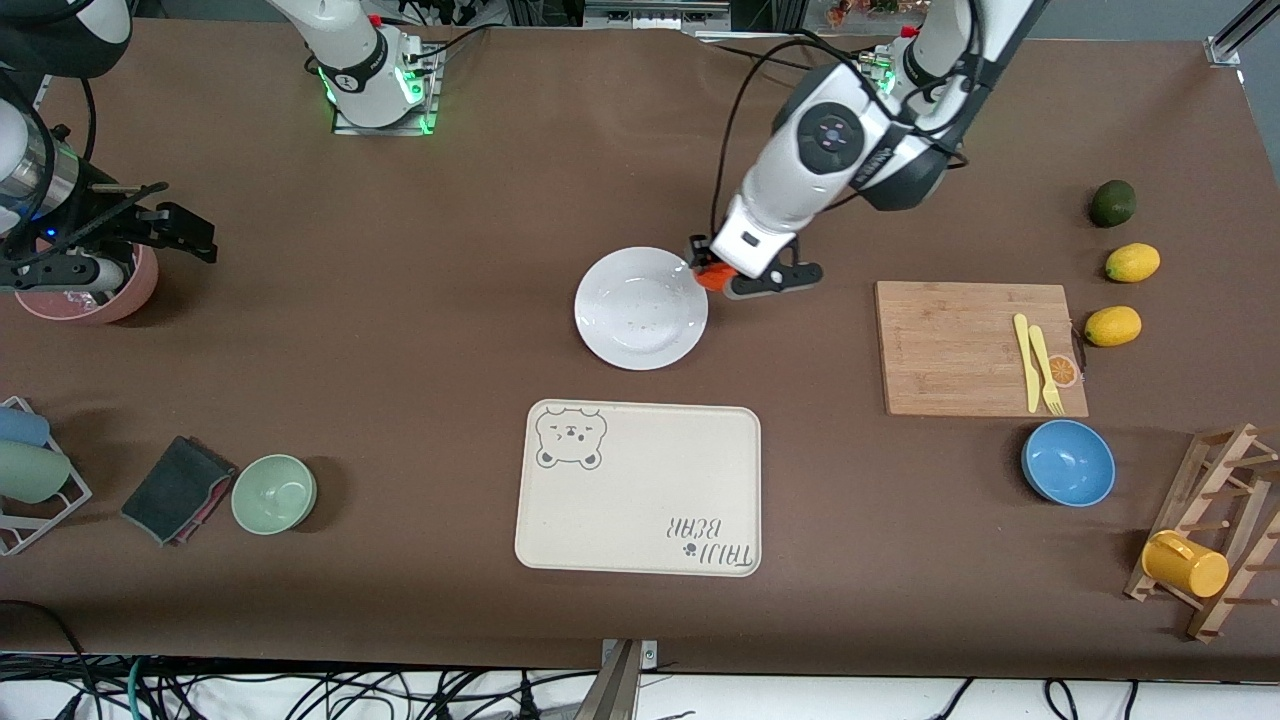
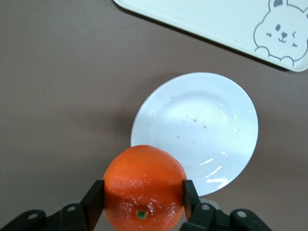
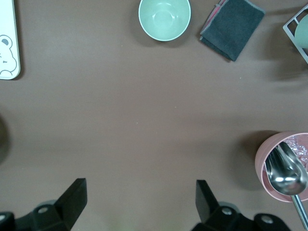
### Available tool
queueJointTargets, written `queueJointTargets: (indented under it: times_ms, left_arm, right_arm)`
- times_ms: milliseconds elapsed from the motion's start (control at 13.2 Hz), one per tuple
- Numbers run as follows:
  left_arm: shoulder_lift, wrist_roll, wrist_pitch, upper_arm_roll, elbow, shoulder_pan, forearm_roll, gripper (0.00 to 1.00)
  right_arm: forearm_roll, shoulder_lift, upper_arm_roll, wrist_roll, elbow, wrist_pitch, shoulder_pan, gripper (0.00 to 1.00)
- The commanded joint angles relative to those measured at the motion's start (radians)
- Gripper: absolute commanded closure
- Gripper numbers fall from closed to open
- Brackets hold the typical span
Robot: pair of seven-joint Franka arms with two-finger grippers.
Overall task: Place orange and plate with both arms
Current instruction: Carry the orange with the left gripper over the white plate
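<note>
orange colour: the orange [image 2: 144,186] is bright orange-red, round, its skin finely pitted, with a small green stem dimple showing.
orange place: clamped between the two fingers of the left end effector [image 1: 712,272], up in the air over the plate's rim at about 3 o'clock of the plate in the front view.
plate: the plate [image 1: 641,308] is plain glossy white, round and wide-rimmed, with a few small specks inside; it lies flat on the tabletop [image 1: 420,330], at 12 o'clock of the cream bear-print tray [image 1: 638,488] and apart from it.
left wrist view only: shows nearly the whole orange, both dark fingers [image 2: 94,199] pressed on its sides and the fruit covering part of the plate's edge; the front view shows just a sliver of orange under the wrist.
right end effector: the right end effector [image 3: 139,198] hangs with its fingers spread wide and nothing between them, over bare tabletop at the right arm's end; this arm waits.
right wrist view only: shows a metal spoon [image 3: 286,172] standing in the pink cup [image 3: 279,166]; the front view has the arm covering most of that cup.
front view only: cutting board [image 1: 980,348] with a yellow knife and fork, and a wooden rack holding a yellow mug.
counts: one orange, one plate, one tray, two lemons [image 1: 1132,262], one avocado [image 1: 1112,203], two bowls, the green bowl [image 1: 274,493] and the blue bowl [image 1: 1068,462], and one folded dark cloth [image 1: 178,489].
</note>
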Motion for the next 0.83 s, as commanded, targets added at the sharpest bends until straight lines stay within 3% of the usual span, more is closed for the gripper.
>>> queueJointTargets:
  times_ms: [0,151,454,757]
  left_arm:
    - [0.118,-0.09,0.05,0.006,0.071,-0.038,0.054,1.0]
    - [0.184,-0.147,0.125,0.012,0.082,-0.073,0.077,1.0]
    - [0.276,-0.226,0.148,0.017,0.127,-0.12,0.16,1.0]
    - [0.385,-0.366,0.148,0.032,0.206,-0.148,0.341,1.0]
  right_arm:
    - [-0.004,-0.007,0.008,0.0,-0.004,-0.007,-0.01,0.0]
    - [-0.004,-0.007,0.008,0.0,-0.004,-0.005,-0.01,0.0]
    - [-0.004,-0.007,0.008,0.0,-0.004,-0.005,-0.01,0.0]
    - [-0.004,-0.007,0.009,0.0,-0.004,-0.005,-0.01,0.0]
